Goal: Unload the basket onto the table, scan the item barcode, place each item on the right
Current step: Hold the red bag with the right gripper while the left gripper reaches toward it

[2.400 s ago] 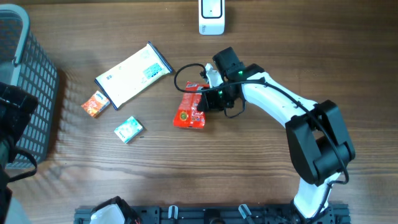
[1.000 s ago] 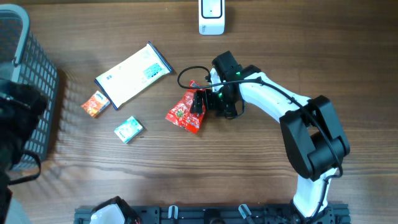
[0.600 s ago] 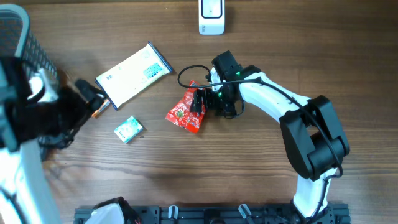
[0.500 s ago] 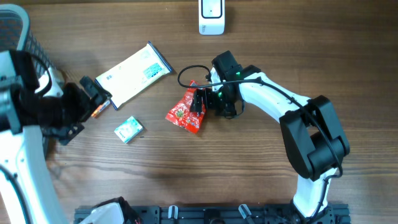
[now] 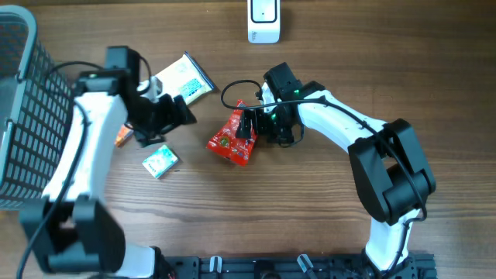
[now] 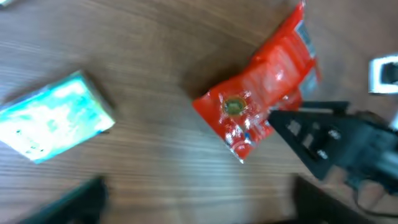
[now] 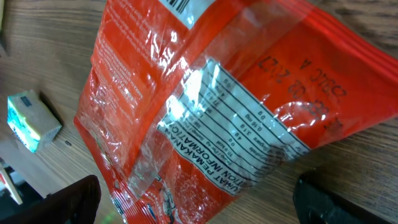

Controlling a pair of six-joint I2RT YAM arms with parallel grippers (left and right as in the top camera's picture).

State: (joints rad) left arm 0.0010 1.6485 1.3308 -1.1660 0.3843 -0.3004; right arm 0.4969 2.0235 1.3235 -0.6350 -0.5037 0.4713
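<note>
step: pickup | R gripper point(image 5: 248, 128) jaws apart at red pkt point(image 5: 230, 141) | L gripper point(image 5: 170, 120) jaws apart, near | next: clamp pkt, barcode point(image 7: 178, 5) to scanner point(image 5: 263, 21)

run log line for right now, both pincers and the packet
left pincer: open, empty, left of packet | right pincer: open, at packet | barcode: partly seen at top of right wrist view

- Red packet point(image 7: 205, 112), right wrist view: nutrition table point(image 7: 231, 151) printed upside down, heading starts approx. "INFORMA…", the rest is not legible.
- Above the table: barcode point(image 7: 178, 5) at the packet's top edge, cut off, no digits readable.
- Right of the table: stamped code point(image 7: 300, 70), upside down, chars. unclear.
- Left of the packet, overhead: white-blue pack point(image 5: 186, 84), print too small.
</note>
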